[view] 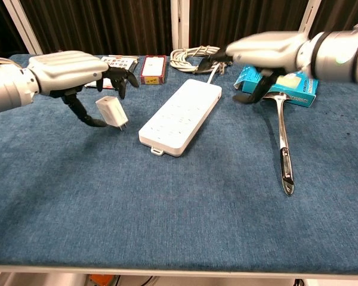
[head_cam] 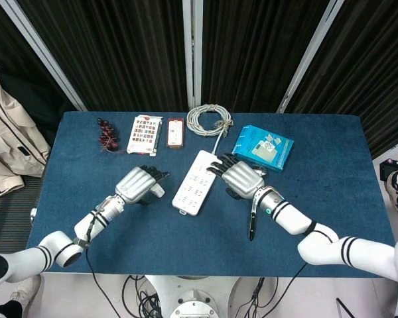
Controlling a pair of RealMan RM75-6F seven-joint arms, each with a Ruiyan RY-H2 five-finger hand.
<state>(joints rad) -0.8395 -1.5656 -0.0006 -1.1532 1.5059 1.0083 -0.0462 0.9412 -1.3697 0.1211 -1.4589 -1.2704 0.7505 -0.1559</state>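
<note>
Adapter (view: 111,111) and power strip (view: 179,116) were the business here: the white plug adapter was loose between the open thumb and fingers (view: 118,76) of the left hand (view: 68,68), its prongs pointing down and toward the strip, left of the tabletop's middle. From the head camera the same hand (head_cam: 136,183) sat well in from the left edge, apart from the strip's near end. Doing this step well seemed to call for a steady, level retreat, since the adapter was no longer held by the hand and could twist or slip if the fingers brushed it. The strip (head_cam: 194,182) lay flat and diagonal across the middle of the tabletop, its cord running back to the coiled cable (head_cam: 209,120) near the far edge; the adapter looked safest left on bare cloth on the left, clear of that cord. Further right, the right hand (view: 268,47) hovered above the strip's far end with its fingers spread and nothing in them, seemingly not touching the strip. It would best rise straight, I judged, because the metal spoon (view: 283,143) lay just beside it and the blue box (view: 289,86) stood close behind, toward the right of the far edge.
</note>
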